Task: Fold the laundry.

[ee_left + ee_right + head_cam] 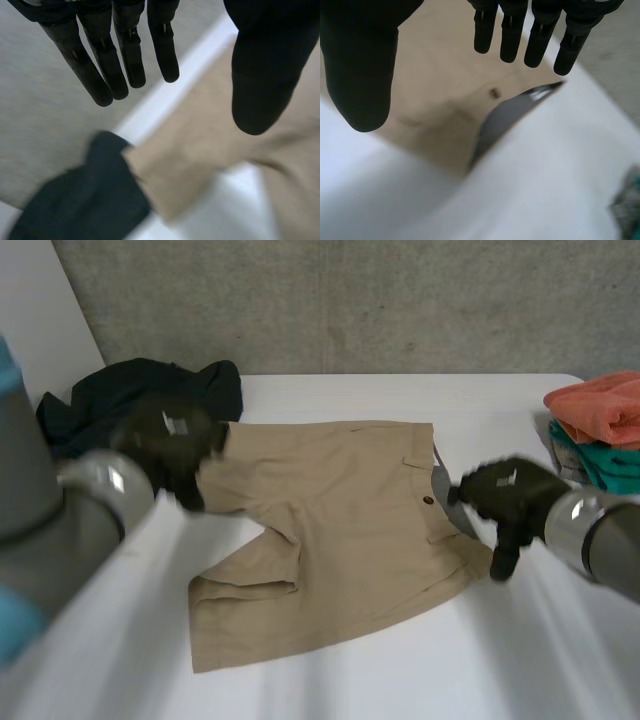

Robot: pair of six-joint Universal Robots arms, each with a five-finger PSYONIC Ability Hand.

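Shorts: I see the tan shorts [340,525] spread flat in the centre of the frame on the white table [400,680], with the waist toward the right and the legs toward the left.
Left hand: my left hand [170,445] is at the upper-left leg hem. Its fingers [125,55] are straight and wide from the thumb, and it holds nothing.
Right hand: my right hand [510,498] is beside the waistband at the right, also spread wide and empty.
Risk, left side: the dark garment [130,395] touches this hem, so I think a grasp here can take both cloths together.
Risk, right side: the waistband corner [510,115] is turned up and shows grey lining. Pinching one layer only would probably give a crooked fold.
Risk, folded pile: the orange and teal pile [600,425] sits near my right arm, and a wide swing may disturb it.
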